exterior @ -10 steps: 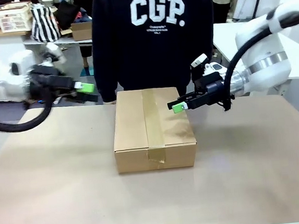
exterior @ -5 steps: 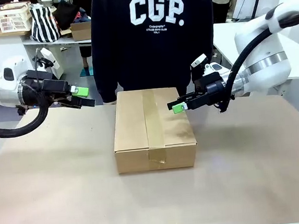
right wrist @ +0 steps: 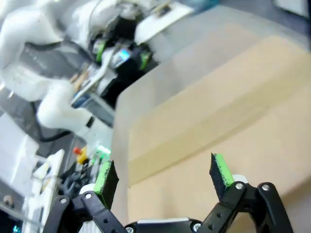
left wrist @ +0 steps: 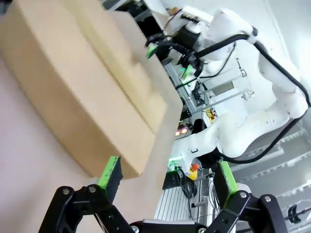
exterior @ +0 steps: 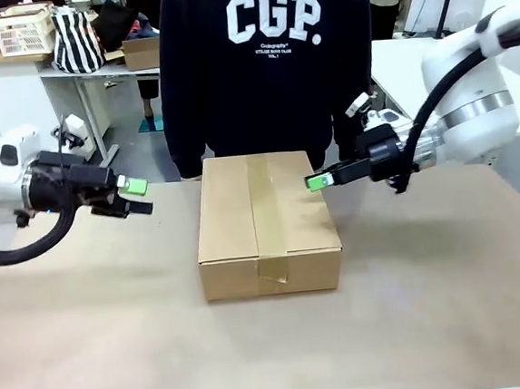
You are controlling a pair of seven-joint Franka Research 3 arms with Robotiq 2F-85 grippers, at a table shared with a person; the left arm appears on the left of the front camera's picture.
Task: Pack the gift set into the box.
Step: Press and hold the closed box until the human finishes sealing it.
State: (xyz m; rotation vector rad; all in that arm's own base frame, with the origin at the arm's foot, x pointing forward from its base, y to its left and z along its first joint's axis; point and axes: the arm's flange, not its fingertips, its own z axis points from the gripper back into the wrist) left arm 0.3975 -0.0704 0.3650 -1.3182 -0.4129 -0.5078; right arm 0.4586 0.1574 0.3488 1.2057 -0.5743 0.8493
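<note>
Clearly the box [exterior: 267, 226] sits shut and taped in the middle of the desk [exterior: 90, 337], squarely between the two arms, so each can reach a side. The left hand [exterior: 134, 195] hovers well apart from the box's left side, fingers spread wide and holding nothing. The right hand [exterior: 318, 181] hangs just over the box's far right corner, likewise wide open and empty, probably lined up to work the flaps. A person [exterior: 267, 66] stands behind the box.
</note>
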